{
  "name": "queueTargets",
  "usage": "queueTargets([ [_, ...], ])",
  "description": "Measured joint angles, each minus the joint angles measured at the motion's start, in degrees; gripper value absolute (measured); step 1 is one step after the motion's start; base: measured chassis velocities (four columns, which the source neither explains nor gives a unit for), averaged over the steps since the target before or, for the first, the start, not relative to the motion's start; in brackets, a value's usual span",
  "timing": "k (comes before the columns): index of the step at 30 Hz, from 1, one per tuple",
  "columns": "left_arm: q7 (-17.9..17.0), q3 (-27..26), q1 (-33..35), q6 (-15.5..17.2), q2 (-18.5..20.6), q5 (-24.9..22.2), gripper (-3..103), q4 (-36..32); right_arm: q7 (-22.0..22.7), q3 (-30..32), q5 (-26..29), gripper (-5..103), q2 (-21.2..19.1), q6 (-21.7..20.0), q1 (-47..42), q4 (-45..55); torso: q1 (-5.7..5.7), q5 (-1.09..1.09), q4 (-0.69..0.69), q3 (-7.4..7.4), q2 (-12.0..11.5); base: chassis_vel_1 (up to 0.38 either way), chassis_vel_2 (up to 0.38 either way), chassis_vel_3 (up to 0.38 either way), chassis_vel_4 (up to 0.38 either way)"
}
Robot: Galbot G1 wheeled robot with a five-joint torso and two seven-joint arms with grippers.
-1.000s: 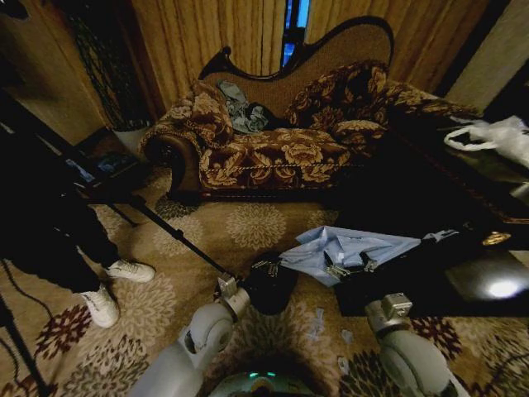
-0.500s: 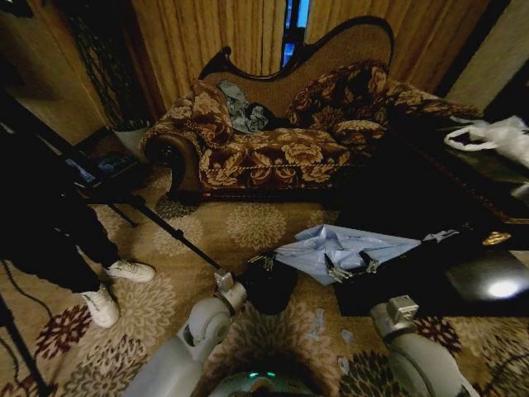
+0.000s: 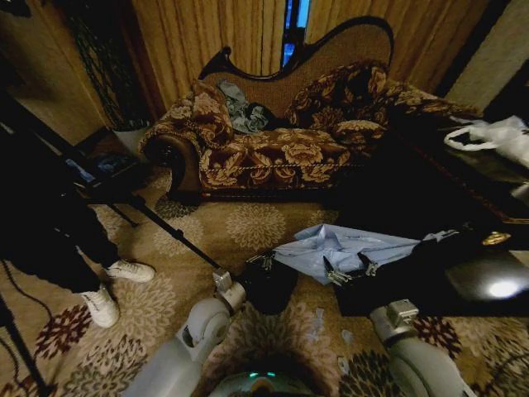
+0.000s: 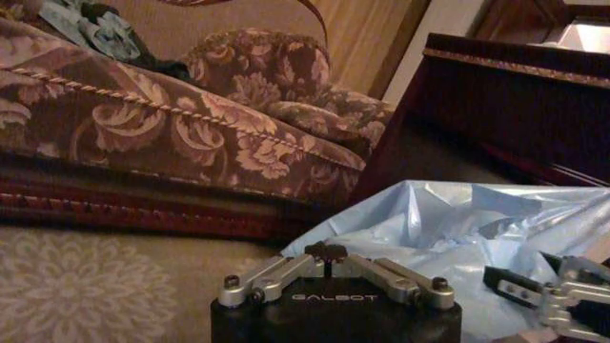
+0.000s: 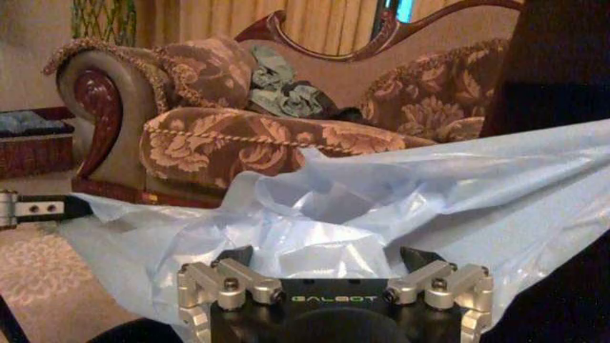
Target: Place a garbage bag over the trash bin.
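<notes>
Above the carpet by the black low table point(image 3: 430, 289), the garbage bag point(image 3: 343, 246) was stretched out, the right gripper point(image 3: 347, 269) over its near edge, jaws apart with film between them. Left gripper point(image 3: 264, 263) sat pinched closed above the trash bin point(image 3: 269, 285), beside the bag's corner.
</notes>
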Motion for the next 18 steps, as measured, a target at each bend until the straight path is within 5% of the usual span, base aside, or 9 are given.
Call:
queueTargets([
  [18, 0.29, -1.2, 1.79, -0.49, 0.34, 0.29, 0, -2.86, 0.03, -4.16, -3.27, 100, -1.27, 0.21, 2.24, -2.92, 0.0, 0.0, 0.0, 0.0, 0.0, 0.0, 0.0, 0.0, 0.0],
])
